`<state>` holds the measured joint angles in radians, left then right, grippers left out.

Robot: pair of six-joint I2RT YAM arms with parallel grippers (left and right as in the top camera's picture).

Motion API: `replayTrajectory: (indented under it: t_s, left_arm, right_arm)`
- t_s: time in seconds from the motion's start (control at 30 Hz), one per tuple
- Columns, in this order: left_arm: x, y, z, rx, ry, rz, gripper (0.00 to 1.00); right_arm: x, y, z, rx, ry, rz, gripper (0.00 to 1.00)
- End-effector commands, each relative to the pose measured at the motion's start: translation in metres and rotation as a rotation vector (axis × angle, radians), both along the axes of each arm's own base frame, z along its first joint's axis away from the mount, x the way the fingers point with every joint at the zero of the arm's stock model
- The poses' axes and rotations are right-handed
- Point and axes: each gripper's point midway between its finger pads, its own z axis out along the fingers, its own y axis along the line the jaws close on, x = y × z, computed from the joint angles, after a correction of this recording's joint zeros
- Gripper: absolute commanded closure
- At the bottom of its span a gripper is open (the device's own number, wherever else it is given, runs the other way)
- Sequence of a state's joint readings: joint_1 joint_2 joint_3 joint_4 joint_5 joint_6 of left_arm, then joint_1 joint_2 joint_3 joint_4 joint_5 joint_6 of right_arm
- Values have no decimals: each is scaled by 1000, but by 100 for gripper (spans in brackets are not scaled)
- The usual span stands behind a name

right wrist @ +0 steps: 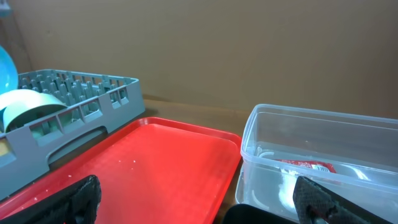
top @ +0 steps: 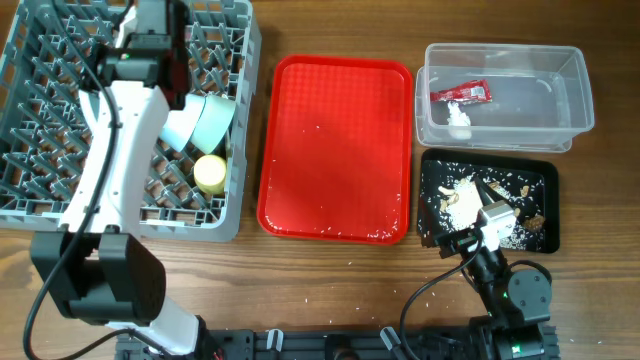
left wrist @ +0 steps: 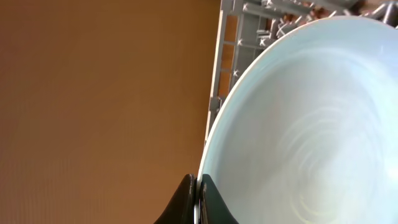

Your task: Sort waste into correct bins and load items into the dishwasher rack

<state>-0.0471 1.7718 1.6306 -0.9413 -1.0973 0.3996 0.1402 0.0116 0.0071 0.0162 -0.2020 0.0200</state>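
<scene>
Straight ahead, red tray (right wrist: 155, 168) flat on the bench (right wrist: 193, 109). To the left, just beside it, grey dishwasher rack (right wrist: 93, 99) with a pale bowl (right wrist: 28, 102) propped on edge inside. To the right, clear tub (right wrist: 249, 134) holding a red sauce packet (right wrist: 308, 166). Tool (right wrist: 199, 202) spread wide, dark fingers (right wrist: 84, 199) at both lower corners.

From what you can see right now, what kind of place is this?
Probably a robot test bench staged as a dish-clearing station: a wooden table holds a grey dishwasher rack, a red tray, and a clear tub beside a black tray of food scraps.
</scene>
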Motion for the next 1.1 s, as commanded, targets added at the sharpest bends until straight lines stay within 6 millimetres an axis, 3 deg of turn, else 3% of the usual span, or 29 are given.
replayTrajectory:
  t_s: [0.0, 0.1, 0.27, 0.33, 0.47, 0.57, 0.7, 0.83, 1.07]
  left_arm:
    - [2, 5, -4, -27, -12, 7, 96]
    - [7, 4, -2, -56, -105, 30, 96]
    - [34, -4, 4, -142, -279, -9, 96]
    - [41, -9, 2, -163, -257, -58, 96]
    - [56, -30, -15, -213, -41, -288, 96]
    - [59, -25, -8, -145, 11, -323, 96]
    - [62, -7, 24, -10, -72, -243, 96]
    - [51, 1, 39, 53, -68, -194, 96]
    - [51, -1, 27, -9, -58, -218, 96]
  right_arm:
    - [-1, 1, 2, -15, -15, 10, 0]
    - [-1, 1, 2, -15, -15, 10, 0]
    - [-1, 1, 2, -15, -15, 10, 0]
    - [-1, 1, 2, -15, -15, 10, 0]
    - [-1, 1, 2, -15, -15, 10, 0]
    - [-1, 1, 2, -15, -15, 10, 0]
    - [-1, 1, 2, -15, -15, 10, 0]
    - [-1, 1, 2, -15, -15, 10, 0]
    - [-1, 1, 2, -15, -15, 10, 0]
